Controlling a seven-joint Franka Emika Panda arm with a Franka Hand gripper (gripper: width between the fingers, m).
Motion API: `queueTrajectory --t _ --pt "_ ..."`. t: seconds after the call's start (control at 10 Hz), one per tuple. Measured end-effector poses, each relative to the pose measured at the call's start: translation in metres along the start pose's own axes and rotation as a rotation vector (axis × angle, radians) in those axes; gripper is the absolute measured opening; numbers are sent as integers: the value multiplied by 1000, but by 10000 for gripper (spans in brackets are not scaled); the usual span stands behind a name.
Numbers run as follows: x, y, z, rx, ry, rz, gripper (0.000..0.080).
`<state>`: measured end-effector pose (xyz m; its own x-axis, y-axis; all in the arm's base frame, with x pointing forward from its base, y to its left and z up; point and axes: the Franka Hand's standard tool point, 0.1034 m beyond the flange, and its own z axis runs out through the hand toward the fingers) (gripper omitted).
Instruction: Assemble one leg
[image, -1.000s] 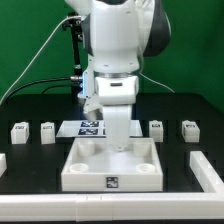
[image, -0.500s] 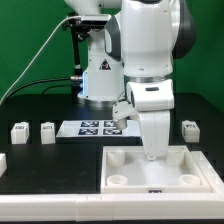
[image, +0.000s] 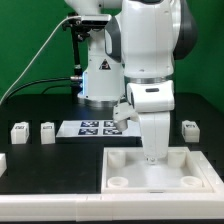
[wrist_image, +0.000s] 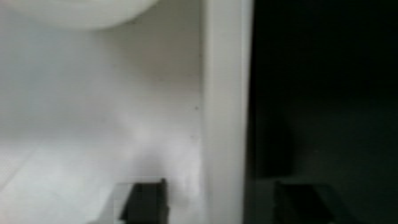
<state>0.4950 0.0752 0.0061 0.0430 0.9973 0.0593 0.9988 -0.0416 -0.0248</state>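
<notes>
You are early in the job: no leg is seated yet. The front corner sockets of the tray show empty, and so do the rear ones on either side of the arm. On the dark table one leg and a second leg stand loose side by side on the exterior view's left, well apart from the tray. A third leg stands just behind the tray's rear corner on the exterior view's right. Your gripper is down at the tray's rear wall. In the wrist view a dark fingertip shows on each side of that white wall, so the jaws straddle it. They are opening now, letting go of the wall rather than pinching it. Everything is left to do: fetch a leg, carry it to a socket and seat it. For room, judge that a sideways move now would shove the tray, so rise straight up first. The marker board lies near, and the bare table between the tray and the two loose legs gives you the widest path.
</notes>
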Motion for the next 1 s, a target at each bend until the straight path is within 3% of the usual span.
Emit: queueTrajectory --t 0.1,0.2,0.3,0.4,0.7,1.0 --pt "0 0 0 0 0 1 467" --pt "0 0 0 0 0 1 584" --pt "-1 0 0 0 0 1 584" --pt "-1 0 0 0 0 1 637" --pt "0 0 -1 -1 0 12 649" --pt "18 -10 -44 -47 -8 111 649"
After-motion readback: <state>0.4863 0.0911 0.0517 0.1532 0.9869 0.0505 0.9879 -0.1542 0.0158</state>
